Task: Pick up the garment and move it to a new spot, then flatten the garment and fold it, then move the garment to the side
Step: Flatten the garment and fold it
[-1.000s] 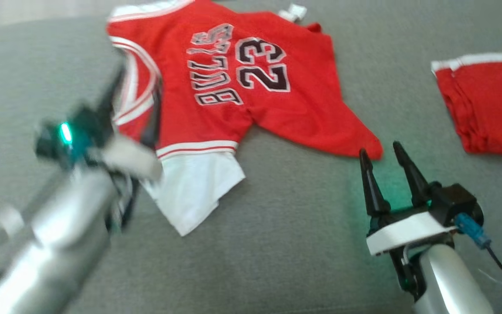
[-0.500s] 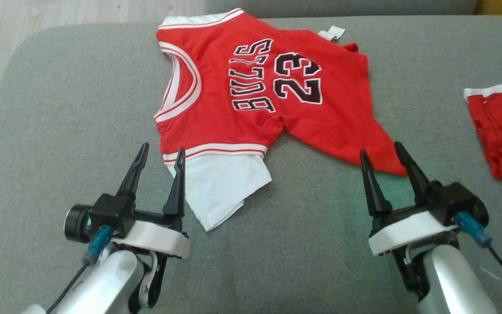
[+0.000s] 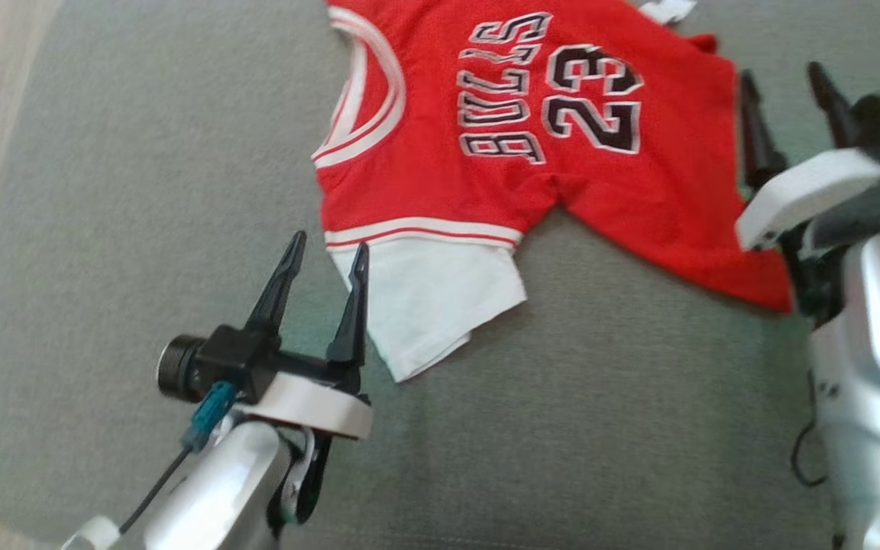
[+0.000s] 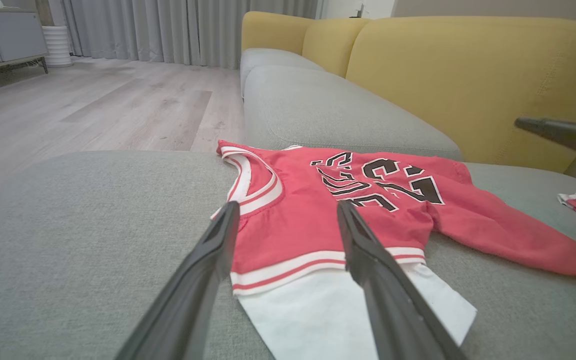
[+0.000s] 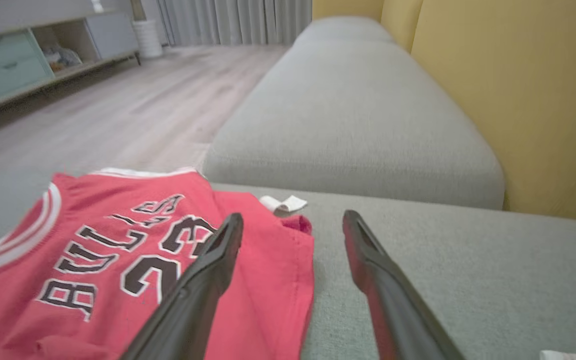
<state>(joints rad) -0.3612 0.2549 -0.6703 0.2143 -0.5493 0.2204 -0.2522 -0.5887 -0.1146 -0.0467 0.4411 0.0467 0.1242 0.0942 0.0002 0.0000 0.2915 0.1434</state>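
Left gripper (image 3: 331, 243) and right gripper (image 3: 780, 72) both stand spread wide, holding nothing, above the grey cushion (image 3: 142, 191), which is bare toward its left edge. The red jersey (image 3: 501, 191) lies flat between them, its top edge cut off in the head view. The right gripper's base is blurred.

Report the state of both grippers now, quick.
Left gripper: open, holding nothing, tips beside the white part of the jersey.
Right gripper: open, holding nothing, at the jersey's other side.
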